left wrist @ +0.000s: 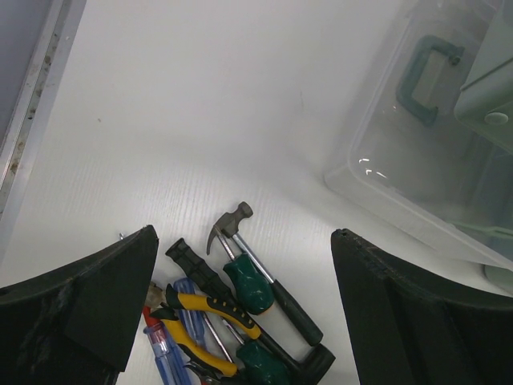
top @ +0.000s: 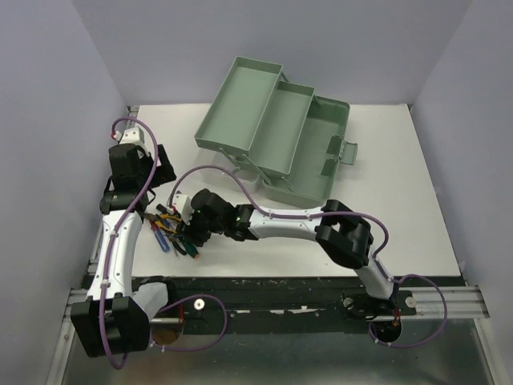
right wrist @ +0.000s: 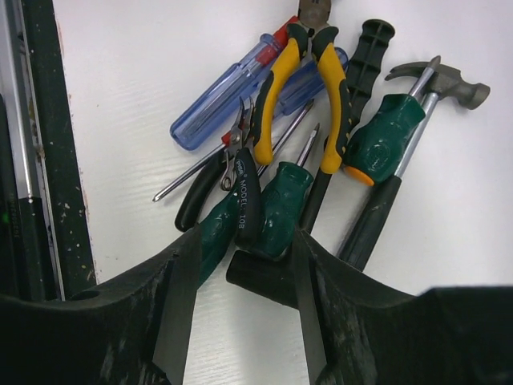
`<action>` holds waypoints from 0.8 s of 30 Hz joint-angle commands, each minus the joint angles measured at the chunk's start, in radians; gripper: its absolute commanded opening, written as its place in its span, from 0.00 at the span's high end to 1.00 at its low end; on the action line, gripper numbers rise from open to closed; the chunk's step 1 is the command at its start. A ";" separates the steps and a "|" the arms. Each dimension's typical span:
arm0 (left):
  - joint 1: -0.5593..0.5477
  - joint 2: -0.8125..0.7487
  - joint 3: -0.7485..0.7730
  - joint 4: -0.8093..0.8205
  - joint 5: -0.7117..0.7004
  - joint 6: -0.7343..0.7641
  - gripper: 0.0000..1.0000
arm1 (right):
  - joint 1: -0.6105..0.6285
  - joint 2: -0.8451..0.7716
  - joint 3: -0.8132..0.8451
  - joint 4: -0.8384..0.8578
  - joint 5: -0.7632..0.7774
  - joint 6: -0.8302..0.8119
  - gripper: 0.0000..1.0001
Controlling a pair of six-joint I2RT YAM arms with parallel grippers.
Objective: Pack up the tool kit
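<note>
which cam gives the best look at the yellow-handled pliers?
Right wrist: the pliers lie close up, both yellow handles clear, head cropped by the top edge. Left wrist shows them smaller, half buried among tools. Top view shows only a tiny tool heap, pliers indistinct.

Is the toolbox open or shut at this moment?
Open: the toolbox has its tiered trays fanned out stepwise, and the tools lie outside on the table.

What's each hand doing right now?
Left hand: open, holding nothing.
Right hand: straddling a green-handled screwdriver; whether it grips cannot be told.
</note>
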 commanded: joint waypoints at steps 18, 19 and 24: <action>0.027 -0.021 0.009 0.017 0.024 -0.026 0.01 | 0.049 0.135 0.069 -0.001 0.132 -0.130 0.57; 0.030 -0.021 0.009 0.017 0.025 -0.026 0.01 | 0.049 0.138 0.069 -0.001 0.136 -0.135 0.57; 0.030 -0.021 0.009 0.015 0.027 -0.028 0.01 | 0.050 0.140 0.055 0.030 0.170 -0.162 0.60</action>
